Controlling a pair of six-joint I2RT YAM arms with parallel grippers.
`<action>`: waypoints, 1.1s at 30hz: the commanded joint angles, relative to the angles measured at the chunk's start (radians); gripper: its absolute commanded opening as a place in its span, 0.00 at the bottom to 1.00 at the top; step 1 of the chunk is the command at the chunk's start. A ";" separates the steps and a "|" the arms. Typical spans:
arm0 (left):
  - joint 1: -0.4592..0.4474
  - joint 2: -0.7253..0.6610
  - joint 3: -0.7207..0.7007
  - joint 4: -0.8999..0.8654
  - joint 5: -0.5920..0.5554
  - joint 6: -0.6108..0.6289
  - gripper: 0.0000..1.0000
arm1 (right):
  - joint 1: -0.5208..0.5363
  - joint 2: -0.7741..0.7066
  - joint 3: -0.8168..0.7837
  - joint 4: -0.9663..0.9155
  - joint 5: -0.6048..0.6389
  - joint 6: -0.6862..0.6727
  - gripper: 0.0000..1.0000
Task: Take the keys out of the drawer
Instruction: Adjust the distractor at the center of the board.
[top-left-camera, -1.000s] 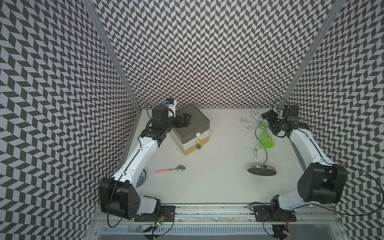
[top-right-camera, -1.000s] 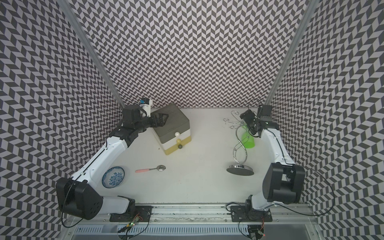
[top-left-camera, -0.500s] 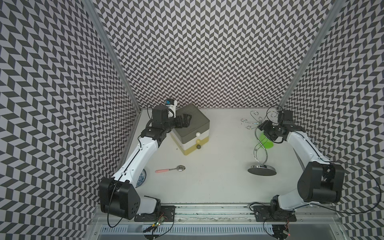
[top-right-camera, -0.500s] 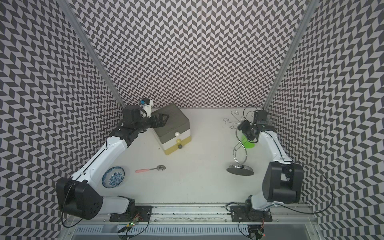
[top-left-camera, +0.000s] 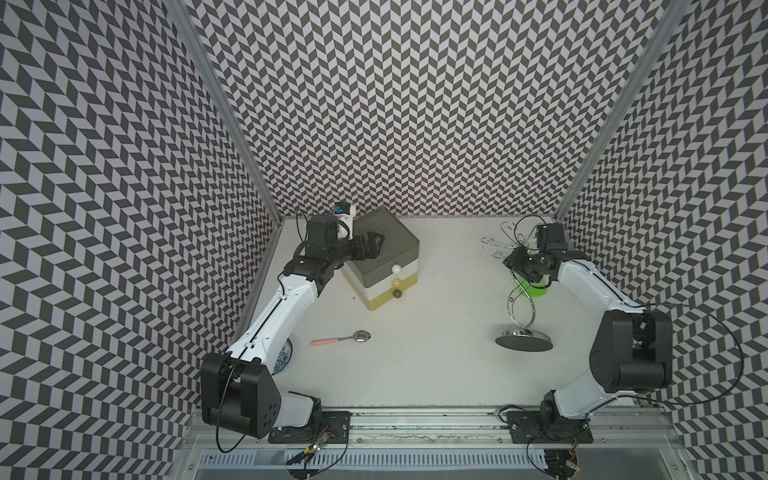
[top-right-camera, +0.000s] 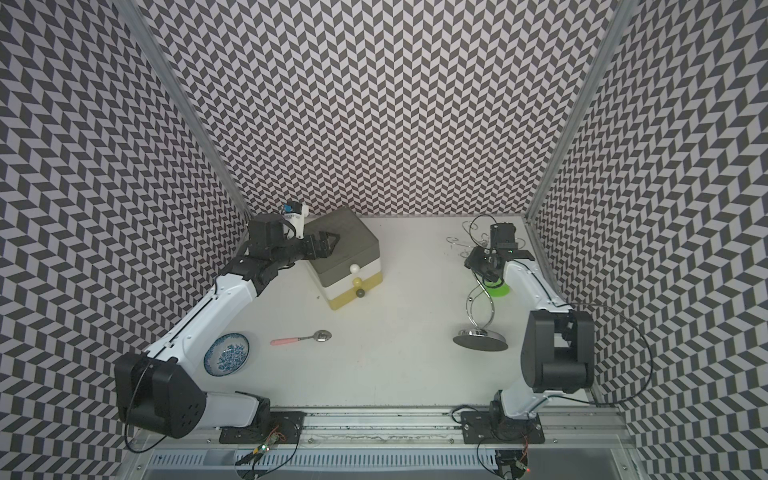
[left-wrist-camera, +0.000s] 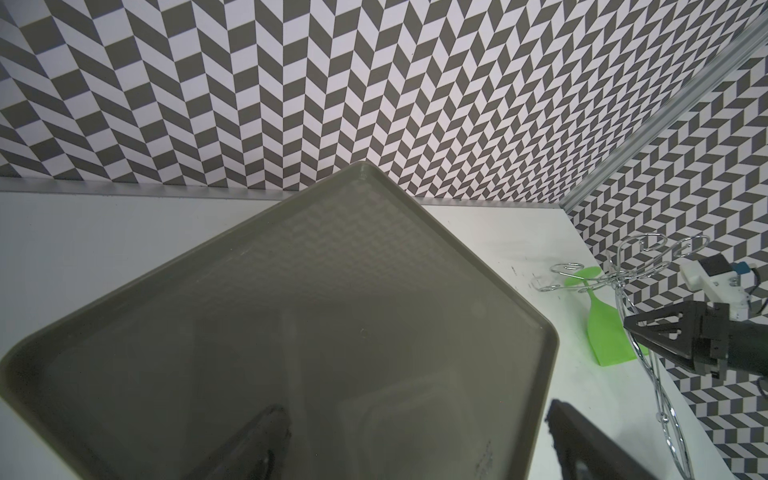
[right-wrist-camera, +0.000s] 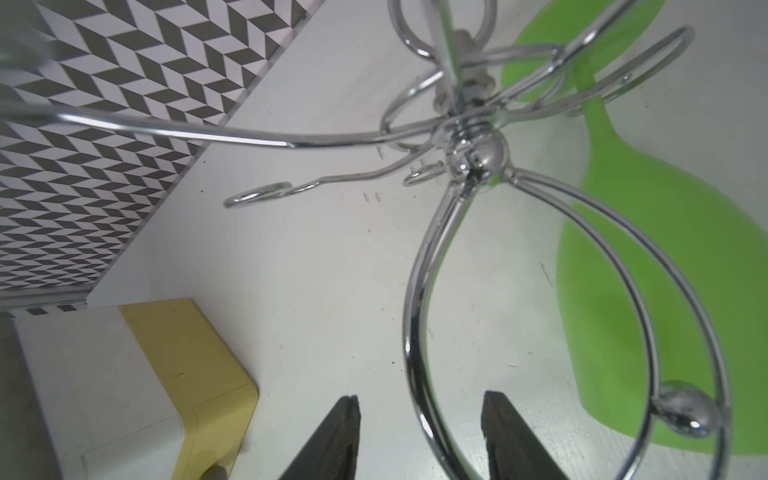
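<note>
Hovering over the grey top of the drawer unit (top-left-camera: 395, 239), the left jaws stand wide apart with nothing between them. The left wrist view shows one black finger (left-wrist-camera: 257, 444) above the lid and its partner out past the lid's edge. The right jaws are about half parted and grip nothing. In the right wrist view a loop of the chrome wire stand (right-wrist-camera: 478, 160) crosses the gap between the two fingers (right-wrist-camera: 332, 440). Neither seems to touch it, and I cannot tell whether the wire lies at their depth or beyond.

No keys show in any view. All three drawers look shut, with the white knob (top-left-camera: 397, 269), yellow knob (top-left-camera: 397, 282) and dark knob (top-left-camera: 397, 294) stacked one above another. I judge the keys lie inside one drawer, though I cannot tell which. The task has barely begun: a drawer must be pulled open, then the keys lifted out and set down.

The tabletop (top-left-camera: 436, 324) is pale and lightly scuffed. A pink-handled spoon (top-left-camera: 362, 336) lies near its middle, and a blue-and-white bowl (top-right-camera: 226, 359) sits beside the left arm. A green plastic wine glass (left-wrist-camera: 604, 336) lies on its side by the stand. Chevron-patterned walls (top-left-camera: 415, 104) close three sides, with aluminium posts (top-left-camera: 230, 116) in the corners. A metal rail (top-left-camera: 415, 419) along the front carries both arm bases.
</note>
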 joint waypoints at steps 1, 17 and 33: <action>0.009 -0.011 -0.016 -0.003 0.018 0.005 1.00 | 0.008 0.018 -0.005 0.063 0.053 -0.036 0.51; 0.022 -0.014 -0.093 0.026 0.054 -0.037 1.00 | 0.022 0.016 -0.036 0.279 0.114 -0.142 0.09; 0.005 -0.007 -0.114 0.108 0.125 -0.107 1.00 | 0.097 -0.315 -0.346 0.859 0.271 -0.318 0.00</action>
